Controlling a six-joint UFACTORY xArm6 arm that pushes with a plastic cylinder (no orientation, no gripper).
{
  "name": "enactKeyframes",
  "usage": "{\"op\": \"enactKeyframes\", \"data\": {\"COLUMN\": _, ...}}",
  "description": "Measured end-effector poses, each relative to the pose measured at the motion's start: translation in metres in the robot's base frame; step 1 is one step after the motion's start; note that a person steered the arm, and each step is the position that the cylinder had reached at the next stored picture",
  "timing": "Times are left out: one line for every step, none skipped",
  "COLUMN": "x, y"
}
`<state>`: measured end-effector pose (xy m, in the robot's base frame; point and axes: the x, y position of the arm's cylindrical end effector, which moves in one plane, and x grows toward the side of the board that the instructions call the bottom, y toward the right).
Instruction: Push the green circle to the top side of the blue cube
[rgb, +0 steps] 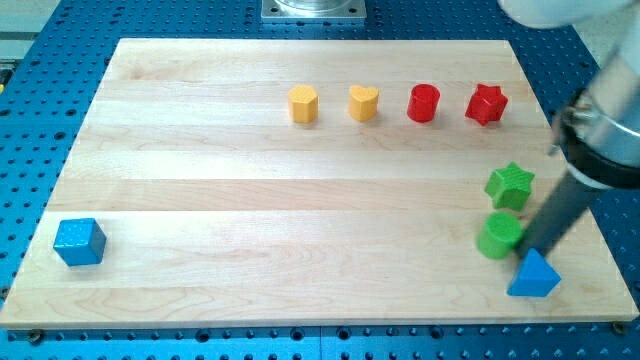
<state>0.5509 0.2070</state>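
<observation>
Approach step: my tip (524, 246) touching green circle (498, 236) at its right; no gripper fitted. Next: long leftward push toward blue cube (79, 242).

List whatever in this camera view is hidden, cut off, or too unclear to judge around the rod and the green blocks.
1. My tip: it ends close to the green circle and the blue triangular block; contact with the circle cannot be judged.
2. The arm body is blurred and cut off by the view's right edge.
3. The dark rod hides the wooden board behind it, beside the green star.
</observation>
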Motion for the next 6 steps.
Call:
{"op": "enactKeyframes", "data": {"x": -0.008, "y": -0.031}}
{"op": "enactKeyframes", "data": {"x": 0.002, "y": -0.035}}
{"op": "enactKeyframes", "data": {"x": -0.028, "y": -0.092}}
{"op": "enactKeyframes", "data": {"x": -0.064, "y": -0.128}}
{"op": "enactKeyframes", "data": {"x": -0.082, "y": -0.143}}
{"op": "enactKeyframes", "data": {"x": -0.088, "y": -0.231}}
